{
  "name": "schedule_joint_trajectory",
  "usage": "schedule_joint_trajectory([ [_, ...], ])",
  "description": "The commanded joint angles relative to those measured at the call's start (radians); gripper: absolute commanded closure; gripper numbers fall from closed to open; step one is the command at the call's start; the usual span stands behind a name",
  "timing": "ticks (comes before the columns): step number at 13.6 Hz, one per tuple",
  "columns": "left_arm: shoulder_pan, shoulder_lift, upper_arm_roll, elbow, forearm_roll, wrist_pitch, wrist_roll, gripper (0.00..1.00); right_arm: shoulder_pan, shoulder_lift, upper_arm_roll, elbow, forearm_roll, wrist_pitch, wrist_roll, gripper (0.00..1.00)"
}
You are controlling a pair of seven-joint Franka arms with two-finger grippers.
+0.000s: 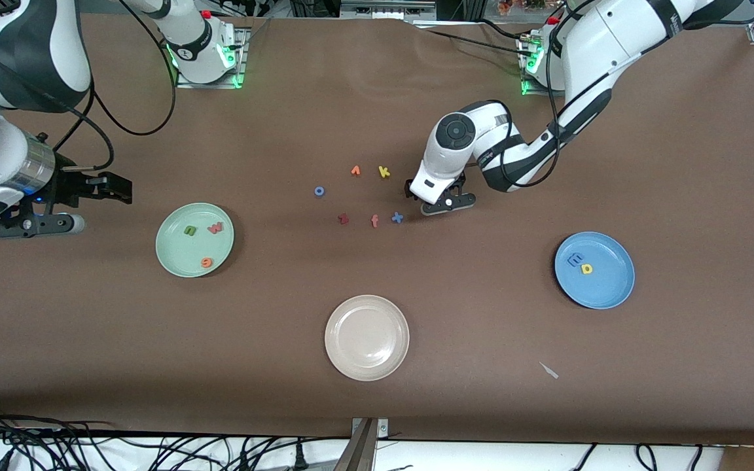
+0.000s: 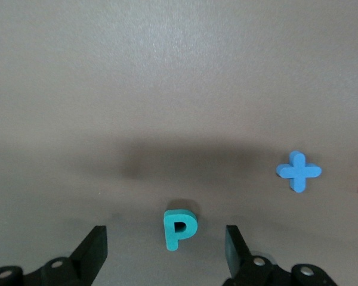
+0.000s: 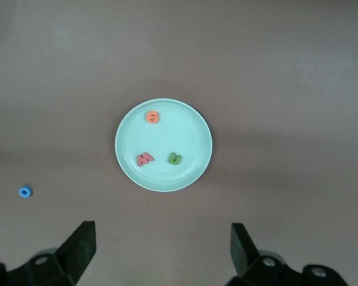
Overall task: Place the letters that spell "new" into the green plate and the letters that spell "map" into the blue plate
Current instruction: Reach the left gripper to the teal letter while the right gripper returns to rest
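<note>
The left gripper [image 2: 166, 250] is straddling the p [image 2: 179, 229] on the table beside the x [image 2: 298, 171], fingers wide. An off-centre closure risks flicking the p away. The right gripper [image 3: 161, 247] is moving, fingers wide, near the green plate [image 3: 194, 128].

Three plates [image 1: 366, 337], two arms [image 1: 482, 147], and twelve foam letters [image 1: 384, 171] on the table [image 1: 678, 163].

p [image 2: 180, 229] on table [image 1: 482, 340], between left gripper [image 2: 166, 243] fingers, touching neither. x [image 2: 298, 171] just outside one jaw. n [image 1: 190, 229], w [image 1: 215, 227], e [image 1: 206, 262] in green plate [image 1: 174, 258], beside right gripper [image 1: 99, 190]. m [image 1: 574, 260], a [image 1: 586, 268] in blue plate [image 1: 606, 288].
</note>
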Motion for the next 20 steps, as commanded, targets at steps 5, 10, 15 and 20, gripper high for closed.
schedule_joint_trajectory([
  [5,-0.090,0.015,0.066,0.030,0.042,0.009,-0.065,0.39,-0.345,-0.120,0.330,-0.048,-0.060,0.030,-0.003,0.00],
  [10,-0.090,0.024,0.068,0.032,0.042,0.009,-0.065,0.54,-0.584,-0.329,0.585,-0.316,-0.130,0.196,0.011,0.00],
  [15,-0.092,0.034,0.071,0.035,0.043,0.015,-0.065,0.68,-0.590,-0.300,0.567,-0.271,-0.116,0.192,0.050,0.00],
  [20,-0.126,0.038,0.109,0.035,0.055,0.029,-0.062,0.89,-0.587,-0.281,0.555,-0.250,-0.090,0.164,0.124,0.00],
])
